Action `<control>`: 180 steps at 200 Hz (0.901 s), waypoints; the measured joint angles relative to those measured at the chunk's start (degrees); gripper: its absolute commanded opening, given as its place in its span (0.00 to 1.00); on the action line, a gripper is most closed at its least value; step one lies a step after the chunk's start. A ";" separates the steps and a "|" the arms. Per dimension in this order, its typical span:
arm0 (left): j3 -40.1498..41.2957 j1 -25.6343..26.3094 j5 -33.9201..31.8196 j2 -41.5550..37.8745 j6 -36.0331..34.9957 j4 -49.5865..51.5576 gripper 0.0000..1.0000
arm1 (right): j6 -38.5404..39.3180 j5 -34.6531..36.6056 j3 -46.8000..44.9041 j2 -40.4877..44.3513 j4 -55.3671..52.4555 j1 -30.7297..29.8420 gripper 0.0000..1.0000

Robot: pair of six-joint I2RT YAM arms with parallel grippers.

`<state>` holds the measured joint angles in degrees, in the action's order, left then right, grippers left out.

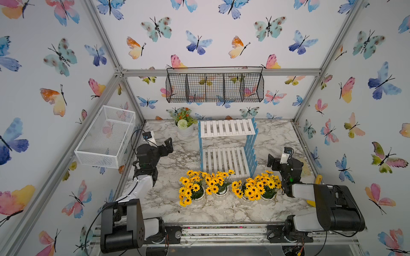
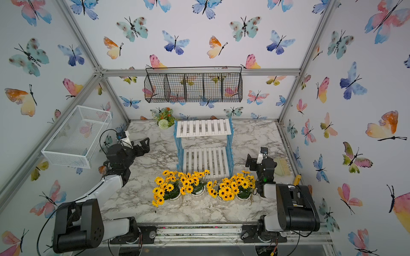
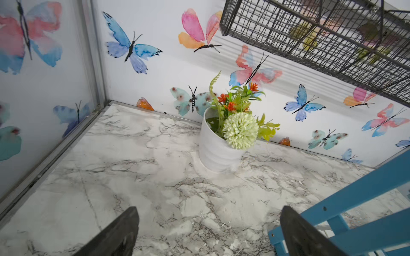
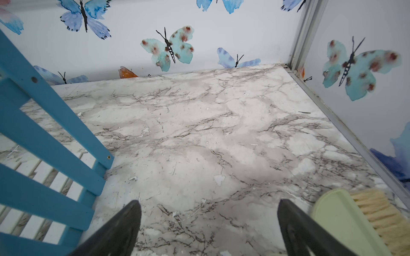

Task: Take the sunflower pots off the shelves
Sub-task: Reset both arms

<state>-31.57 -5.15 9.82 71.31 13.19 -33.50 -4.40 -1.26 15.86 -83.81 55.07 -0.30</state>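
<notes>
Four sunflower pots (image 1: 253, 188) in row, seemingly upright, just before shelves (image 1: 228, 128).

I see a matt marble-patterned tabletop (image 1: 168, 199), painted white-and-blue slatted wooden shelves (image 1: 228, 128), a black wire wall basket (image 1: 215, 88) and a white metal mesh basket (image 1: 97, 159).

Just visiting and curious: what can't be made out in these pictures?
- Small white ribbed pots: in both top views, yellow sunflower blooms cover most of them.
- Yellow-handled object: in a top view, right arm hides the rest.
- Pale-green bristle brush: right wrist view, cut off by the edge.
</notes>
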 measured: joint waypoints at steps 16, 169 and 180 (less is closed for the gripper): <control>4.00 0.33 -2.56 -1.57 -1.22 -3.39 0.98 | 0.37 0.00 -1.84 -4.02 6.45 0.00 0.98; 22.12 14.01 -32.70 9.33 -12.96 -29.83 0.98 | 5.35 -8.37 -1.84 -6.36 13.77 -0.22 0.98; 21.42 13.64 -32.63 9.38 -12.92 -30.75 0.98 | 5.35 -8.24 -1.29 -6.36 13.22 -0.22 0.98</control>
<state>-10.15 8.49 -22.81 80.68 0.27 -64.25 0.95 -9.50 14.57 -90.17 68.29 -0.51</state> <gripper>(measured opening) 0.984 0.981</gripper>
